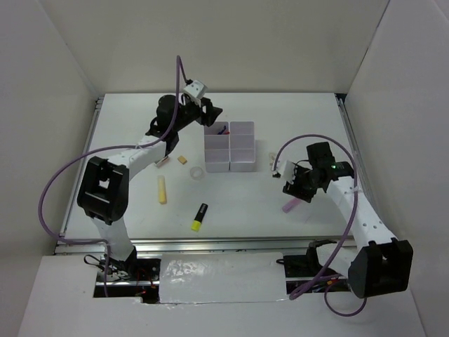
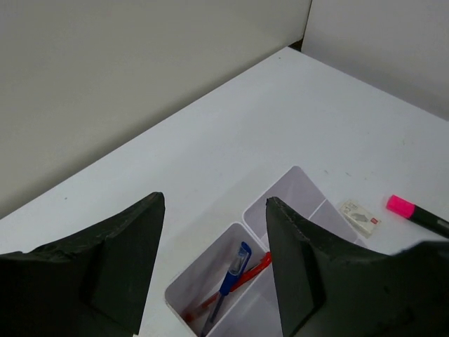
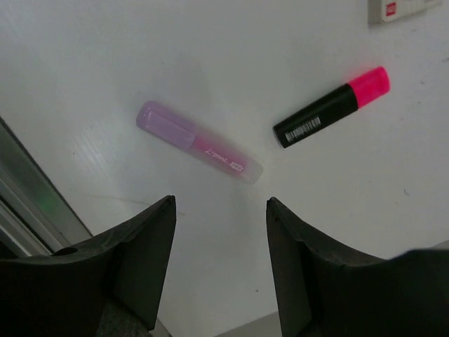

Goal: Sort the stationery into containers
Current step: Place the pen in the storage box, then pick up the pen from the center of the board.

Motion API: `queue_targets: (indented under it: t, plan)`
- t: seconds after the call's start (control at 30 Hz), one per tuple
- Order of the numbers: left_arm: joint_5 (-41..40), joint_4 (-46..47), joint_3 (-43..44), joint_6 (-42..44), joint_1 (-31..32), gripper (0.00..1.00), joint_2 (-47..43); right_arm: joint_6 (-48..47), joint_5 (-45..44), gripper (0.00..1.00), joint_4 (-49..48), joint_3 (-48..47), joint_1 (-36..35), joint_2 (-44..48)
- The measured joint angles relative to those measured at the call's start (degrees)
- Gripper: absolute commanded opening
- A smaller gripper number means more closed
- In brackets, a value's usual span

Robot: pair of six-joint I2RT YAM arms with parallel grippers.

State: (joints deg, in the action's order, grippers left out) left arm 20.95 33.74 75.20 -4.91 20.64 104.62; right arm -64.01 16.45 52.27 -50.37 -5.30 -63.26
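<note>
The white containers block (image 1: 240,149) stands mid-table. My left gripper (image 1: 212,116) hovers over its far-left compartment (image 2: 210,270), open and empty (image 2: 214,200); a red pen (image 2: 254,270) and a blue pen (image 2: 233,272) lie inside. My right gripper (image 1: 290,185) is open and empty (image 3: 221,200) above the table, just short of the lilac tube (image 3: 198,142), which also shows in the top view (image 1: 290,205). A pink-black highlighter (image 3: 331,107) lies beside the tube. The yellow-black highlighter (image 1: 200,217), pale yellow stick (image 1: 162,189), tan eraser (image 1: 182,159) and clear tape ring (image 1: 198,173) lie left of the block.
A small white labelled item (image 2: 359,215) lies right of the block, near the pink highlighter (image 2: 414,210). A small pale item (image 1: 163,163) lies under the left arm. White walls enclose the table on three sides. A metal rail (image 3: 28,203) runs along the near edge.
</note>
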Motion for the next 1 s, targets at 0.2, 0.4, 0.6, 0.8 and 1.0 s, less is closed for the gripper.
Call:
queue_targets:
  t: [0.2, 0.4, 0.6, 0.8, 1.0]
  plan:
    - [3.39, -7.28, 0.07, -1.38, -0.98, 0.72, -9.90, -7.56, -7.50, 0.55, 3.23, -0.24, -9.22, -2.62]
    - [8.13, -16.65, 0.20, -1.64, -4.94, 0.90, -20.20, -11.13, -11.72, 0.58, 6.51, -3.63, -13.42, -13.00]
    - [9.38, -22.58, -3.32, -2.97, -9.40, 0.92, -27.28, -12.07, -14.84, 0.65, 6.38, -3.76, -16.79, -19.76]
    - [9.35, -25.38, -8.61, -4.55, -13.25, 0.92, -32.11, -10.47, -17.38, 0.69, 4.85, -3.37, -21.20, -23.39]
    - [9.33, -25.86, -11.41, -6.12, -15.72, 0.92, -33.81, -9.60, -19.52, 0.66, 0.74, 0.09, -24.20, -24.92]
